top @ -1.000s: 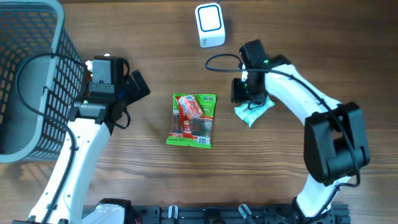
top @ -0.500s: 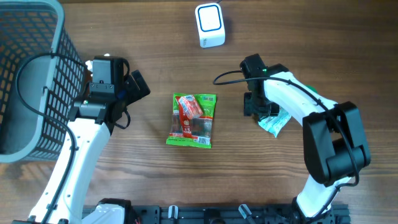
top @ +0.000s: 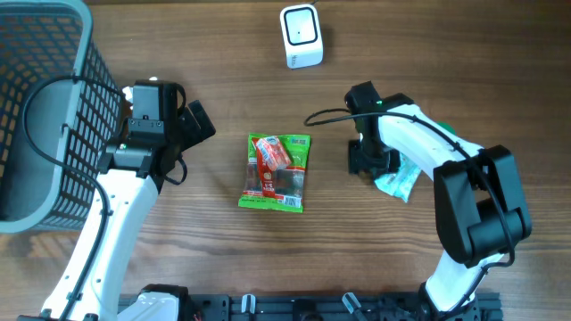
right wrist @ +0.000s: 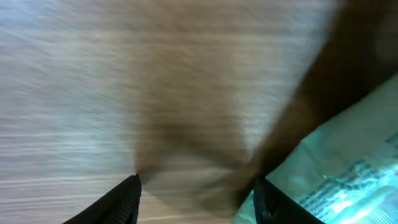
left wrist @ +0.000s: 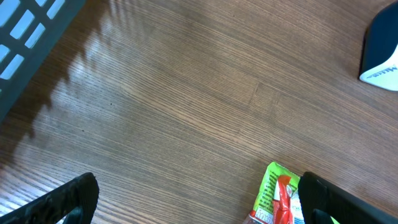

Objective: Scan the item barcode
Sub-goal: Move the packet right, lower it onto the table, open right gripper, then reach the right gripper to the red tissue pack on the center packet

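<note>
A white barcode scanner (top: 301, 36) stands at the table's far edge; its corner (left wrist: 382, 53) shows in the left wrist view. A green and red snack packet (top: 277, 172) lies flat mid-table, and its top end (left wrist: 277, 199) reaches up by my left gripper's right finger. My left gripper (top: 198, 125) (left wrist: 199, 205) hangs wide open over bare wood to the left of that packet. A mint-green packet (top: 399, 178) (right wrist: 348, 162) lies on the table. My right gripper (top: 370, 160) (right wrist: 196, 199) is open just left of it, with only blurred wood between the fingers.
A grey mesh basket (top: 45, 107) fills the far left, and its wall (left wrist: 31, 37) edges the left wrist view. The right arm's black cable (top: 326, 116) loops toward the scanner. Bare wooden tabletop (top: 223, 259) runs along the front.
My right gripper has moved away from the scanner toward the front right with the mint-green packet, and its jaws have widened. The left arm and the green snack packet have not moved.
</note>
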Tool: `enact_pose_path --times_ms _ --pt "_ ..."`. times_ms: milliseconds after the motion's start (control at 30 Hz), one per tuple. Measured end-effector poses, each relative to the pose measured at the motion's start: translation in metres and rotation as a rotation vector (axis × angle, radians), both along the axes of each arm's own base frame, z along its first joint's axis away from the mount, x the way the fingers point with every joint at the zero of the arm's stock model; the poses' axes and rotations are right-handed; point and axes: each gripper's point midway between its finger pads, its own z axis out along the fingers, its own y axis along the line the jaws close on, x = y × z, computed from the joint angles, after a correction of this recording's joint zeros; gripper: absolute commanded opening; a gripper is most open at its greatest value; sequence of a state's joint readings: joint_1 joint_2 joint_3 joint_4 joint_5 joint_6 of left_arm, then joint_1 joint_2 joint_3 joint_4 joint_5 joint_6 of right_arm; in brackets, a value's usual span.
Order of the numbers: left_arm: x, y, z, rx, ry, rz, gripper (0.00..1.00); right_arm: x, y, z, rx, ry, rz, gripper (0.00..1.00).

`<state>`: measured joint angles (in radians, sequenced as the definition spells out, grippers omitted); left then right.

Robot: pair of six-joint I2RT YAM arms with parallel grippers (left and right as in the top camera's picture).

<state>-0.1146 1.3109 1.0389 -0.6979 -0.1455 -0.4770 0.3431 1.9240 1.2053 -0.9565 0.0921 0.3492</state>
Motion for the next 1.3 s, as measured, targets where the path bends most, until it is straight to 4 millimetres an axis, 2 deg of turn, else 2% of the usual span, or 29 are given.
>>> enact_pose_path --times_ms 167,300,367,400,467,533,600,633,700,767,867,1000,1067,1167,1233,1300 --pt "0.0 0.0 0.0 0.0 0.0 0.0 1.0 -0.005 -0.024 0.003 -0.134 0.01 0.02 0.62" --pt "0.0 0.0 0.0 0.0 0.0 0.0 1.0 -0.004 -0.031 0.005 -0.172 0.0 0.025 0.61" --pt "0.0 0.0 0.0 0.0 0.0 0.0 1.0 -0.003 -0.032 0.005 -0.178 -0.002 0.029 0.55" --pt "0.0 0.0 0.0 0.0 0.0 0.0 1.0 -0.004 -0.03 0.005 -0.165 0.004 0.038 0.54" --pt "0.0 0.0 0.0 0.0 0.0 0.0 1.0 -0.004 -0.017 0.005 -0.087 0.027 0.077 0.55" --pt "0.0 0.0 0.0 0.0 0.0 0.0 1.0 0.006 0.007 0.015 0.039 0.013 0.12 0.55" --pt "0.0 0.0 0.0 0.0 0.0 0.0 1.0 0.021 0.031 0.035 0.16 -0.049 0.147 0.55" --pt "0.0 0.0 0.0 0.0 0.0 0.0 1.0 0.029 0.047 0.052 0.235 -0.103 0.168 0.55" --pt "0.0 0.0 0.0 0.0 0.0 0.0 1.0 0.035 0.07 0.075 0.328 -0.172 0.208 0.54" --pt "0.0 0.0 0.0 0.0 0.0 0.0 1.0 0.034 0.103 0.096 0.426 -0.228 0.277 0.53" --pt "0.0 0.0 0.0 0.0 0.0 0.0 1.0 0.021 0.14 0.101 0.48 -0.235 0.369 0.53" --pt "0.0 0.0 0.0 0.0 0.0 0.0 1.0 0.011 0.173 0.103 0.474 -0.28 0.47 0.53" --pt "0.0 0.0 0.0 0.0 0.0 0.0 1.0 0.011 0.181 0.103 0.427 -0.32 0.491 0.53" --pt "0.0 0.0 0.0 0.0 0.0 0.0 1.0 0.01 0.191 0.104 0.379 -0.368 0.499 0.45" --pt "0.0 0.0 0.0 0.0 0.0 0.0 1.0 0.015 0.204 0.109 0.37 -0.439 0.506 0.44" --pt "0.0 0.0 0.0 0.0 0.0 0.0 1.0 0.016 0.209 0.107 0.352 -0.469 0.51 0.44"
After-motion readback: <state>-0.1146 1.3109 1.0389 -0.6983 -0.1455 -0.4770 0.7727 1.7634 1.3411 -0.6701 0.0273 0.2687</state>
